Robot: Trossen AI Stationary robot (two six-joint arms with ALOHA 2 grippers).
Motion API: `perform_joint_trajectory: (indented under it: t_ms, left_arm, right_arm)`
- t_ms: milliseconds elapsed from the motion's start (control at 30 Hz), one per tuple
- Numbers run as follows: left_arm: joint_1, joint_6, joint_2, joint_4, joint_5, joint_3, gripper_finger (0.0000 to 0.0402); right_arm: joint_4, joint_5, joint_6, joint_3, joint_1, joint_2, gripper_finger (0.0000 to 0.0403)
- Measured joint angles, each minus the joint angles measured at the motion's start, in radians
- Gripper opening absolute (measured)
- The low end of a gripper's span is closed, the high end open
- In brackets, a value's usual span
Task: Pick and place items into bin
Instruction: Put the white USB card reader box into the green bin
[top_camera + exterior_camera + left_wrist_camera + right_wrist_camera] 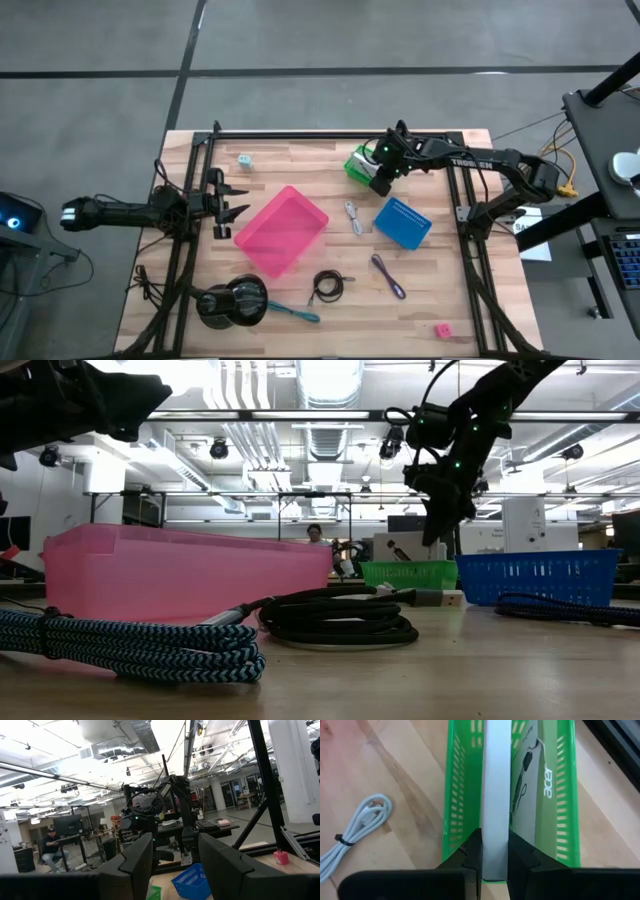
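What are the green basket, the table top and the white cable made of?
The green basket looks like moulded plastic: glossy, with thin slotted walls. The table top seems to be pale wood, with grain lines and plank seams, in a smooth finish. The white cable appears rubbery or plastic-coated, smooth and matte, coiled and bound by a dark tie.

Table (300, 165): pale wooden slats, framed by a black metal rig along its edges.
Large black round object (236, 298): sits near the front left edge of the table, just in front of the pink bin.
Floor (300, 40): grey, with dark seams crossing it beyond the table.
Seated person (50, 851): at a desk far back in the room, beside a dark monitor (67, 825).
Ceiling (270, 420): open ducts, pipes and bright strip lights overhead.
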Motion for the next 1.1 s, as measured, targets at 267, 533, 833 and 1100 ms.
perform_joint_trajectory:
  t_ms: [267, 533, 833, 1100]
  left_arm:
    - [0.000, 0.000, 0.000, 0.000, 0.000, 0.000, 0.0145]
    - [0.000, 0.000, 0.000, 0.000, 0.000, 0.000, 0.0145]
    - [0.000, 0.000, 0.000, 0.000, 0.000, 0.000, 0.0145]
    - [0.000, 0.000, 0.000, 0.000, 0.000, 0.000, 0.0145]
  right_arm:
    - [0.002, -0.002, -0.002, -0.025, 0.000, 0.000, 0.0038]
    - [0.051, -0.001, -0.006, -0.070, 0.000, 0.001, 0.0039]
    - [0.055, 0.006, -0.002, -0.072, -0.002, 0.001, 0.0072]
    - [0.055, 0.006, 0.003, -0.071, -0.002, 0.001, 0.0102]
